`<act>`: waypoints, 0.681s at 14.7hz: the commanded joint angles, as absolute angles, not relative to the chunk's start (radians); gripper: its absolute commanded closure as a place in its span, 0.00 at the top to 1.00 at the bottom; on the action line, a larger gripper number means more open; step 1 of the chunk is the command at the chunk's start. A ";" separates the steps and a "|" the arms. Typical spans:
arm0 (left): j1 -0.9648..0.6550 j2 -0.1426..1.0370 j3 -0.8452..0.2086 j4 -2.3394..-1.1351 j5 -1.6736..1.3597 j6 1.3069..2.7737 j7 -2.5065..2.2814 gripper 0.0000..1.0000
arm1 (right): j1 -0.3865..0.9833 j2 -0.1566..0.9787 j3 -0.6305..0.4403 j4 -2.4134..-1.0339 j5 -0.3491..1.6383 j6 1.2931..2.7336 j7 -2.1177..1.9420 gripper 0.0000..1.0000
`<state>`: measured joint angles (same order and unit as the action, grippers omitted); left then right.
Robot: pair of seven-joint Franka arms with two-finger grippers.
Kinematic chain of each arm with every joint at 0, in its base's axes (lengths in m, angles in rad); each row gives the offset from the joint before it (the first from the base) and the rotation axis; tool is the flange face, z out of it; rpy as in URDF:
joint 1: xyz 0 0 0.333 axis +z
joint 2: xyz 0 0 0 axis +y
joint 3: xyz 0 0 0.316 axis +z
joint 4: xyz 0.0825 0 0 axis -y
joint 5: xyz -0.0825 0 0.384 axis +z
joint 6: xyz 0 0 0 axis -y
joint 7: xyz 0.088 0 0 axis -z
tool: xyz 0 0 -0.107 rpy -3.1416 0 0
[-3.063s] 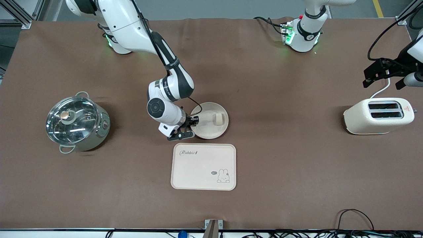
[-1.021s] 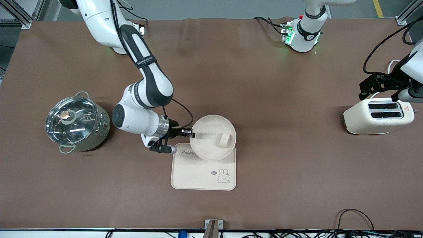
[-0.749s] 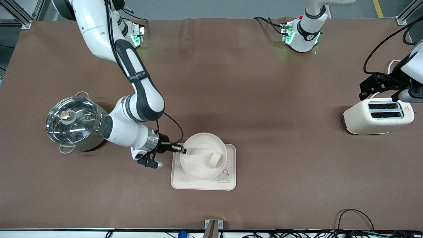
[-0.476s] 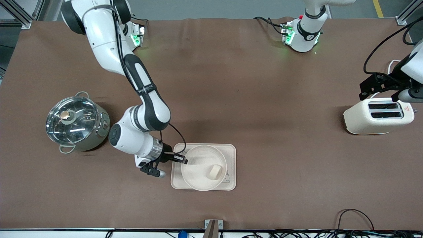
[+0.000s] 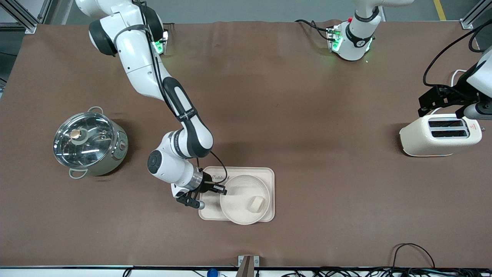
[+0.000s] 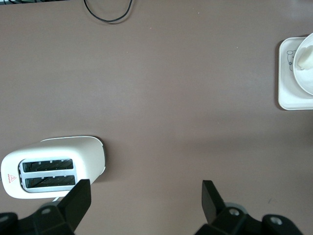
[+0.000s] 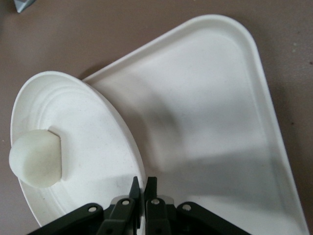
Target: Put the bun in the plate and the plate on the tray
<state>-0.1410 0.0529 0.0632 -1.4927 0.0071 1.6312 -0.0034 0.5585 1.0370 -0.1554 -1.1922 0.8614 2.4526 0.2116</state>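
Note:
My right gripper (image 5: pixel 221 189) is shut on the rim of the round cream plate (image 5: pixel 240 209), and it also shows in the right wrist view (image 7: pixel 144 188). The plate sits over the Rabbit tray (image 5: pixel 246 172), toward its nearer corner, and its rim reaches slightly past the tray's nearer edge. The bun (image 5: pixel 256 203) lies in the plate. In the right wrist view the bun (image 7: pixel 34 159) rests in the plate (image 7: pixel 93 142), which stands a little above the tray (image 7: pixel 205 112). My left gripper (image 5: pixel 442 98) is open and empty and waits above the toaster's end of the table.
A steel pot with a glass lid (image 5: pixel 89 143) stands toward the right arm's end. A cream toaster (image 5: pixel 440 134) stands toward the left arm's end and also shows in the left wrist view (image 6: pixel 54 166). Cables lie along the table's front edge.
My right gripper has carried the plate with the bun from the table, farther from the camera, over the tray. The left arm has barely moved.

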 commanded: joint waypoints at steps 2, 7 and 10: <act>-0.137 0.052 0.063 -1.486 0.002 1.621 0.005 1.00 | 0.538 1.037 -0.158 -1.180 0.865 2.445 0.221 0.03; -0.135 0.052 0.063 -1.486 0.000 1.621 0.005 1.00 | 0.529 1.020 -0.161 -1.229 0.854 2.444 0.218 1.00; -0.137 0.052 0.063 -1.483 0.002 1.621 0.002 1.00 | 0.525 0.979 -0.164 -1.241 0.847 2.393 0.225 1.00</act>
